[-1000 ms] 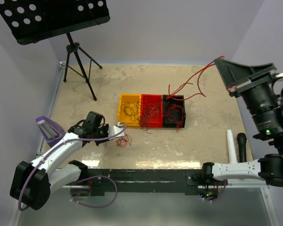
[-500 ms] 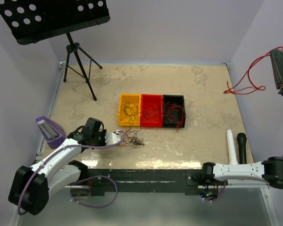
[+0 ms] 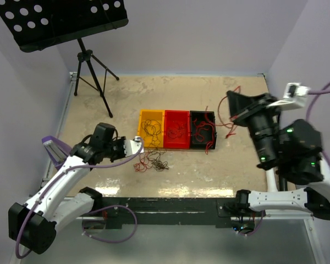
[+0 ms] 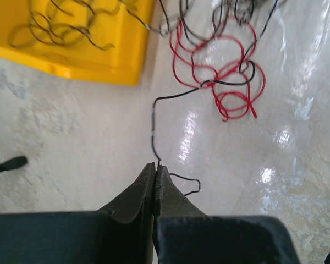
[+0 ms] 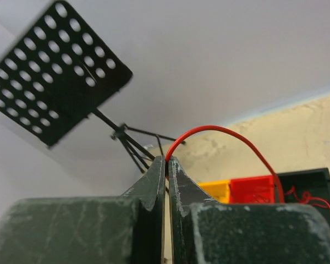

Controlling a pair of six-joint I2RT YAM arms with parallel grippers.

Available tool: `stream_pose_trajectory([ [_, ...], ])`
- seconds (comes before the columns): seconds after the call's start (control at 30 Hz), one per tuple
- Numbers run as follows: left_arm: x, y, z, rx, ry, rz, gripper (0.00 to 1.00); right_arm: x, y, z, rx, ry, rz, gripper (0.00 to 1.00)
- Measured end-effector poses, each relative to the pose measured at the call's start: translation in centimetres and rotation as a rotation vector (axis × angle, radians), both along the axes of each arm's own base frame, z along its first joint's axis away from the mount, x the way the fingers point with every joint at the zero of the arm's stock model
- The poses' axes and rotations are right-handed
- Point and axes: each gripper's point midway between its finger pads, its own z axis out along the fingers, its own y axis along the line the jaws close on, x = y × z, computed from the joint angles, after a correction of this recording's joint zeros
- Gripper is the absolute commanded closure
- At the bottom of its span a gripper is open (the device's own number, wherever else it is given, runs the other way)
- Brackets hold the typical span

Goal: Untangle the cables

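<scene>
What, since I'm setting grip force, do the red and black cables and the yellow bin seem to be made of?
Red cable and black cable: probably plastic-insulated wire with a smooth skin; they hold springy arcs and curls. Yellow bin: looks like moulded plastic, with uniform colour and a soft sheen.

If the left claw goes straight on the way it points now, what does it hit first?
Probably the tangle of red and black cables just ahead, beside the yellow tray. The left claw, shut on a black cable, aims there; depth is unclear, so the table may come first.
</scene>
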Motion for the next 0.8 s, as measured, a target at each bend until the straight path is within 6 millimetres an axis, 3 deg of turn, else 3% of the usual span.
stream_pose_trajectory([
  [0.13, 0.7, -1.9, 4.0, -0.101, -0.030, -0.026, 1.00, 1.1, 3.9, -4.8, -0.123, 0.050, -0.003, 1.00],
  [0.23, 0.5, -2.7, 5.5, -0.146, -0.025, -0.036, 1.00, 2.1, 5.6, -7.8, -0.186, 0.075, -0.020, 1.00],
  [0.5, -0.3, -3.2, 6.8, -0.189, 0.006, -0.041, 1.00, 7.3, 4.2, -12.2, -0.226, 0.098, -0.162, 1.00],
  [0.8, -0.6, -3.1, 7.1, -0.199, 0.006, -0.033, 1.00, 13.6, 4.8, -18.4, -0.321, 0.162, -0.189, 1.00],
])
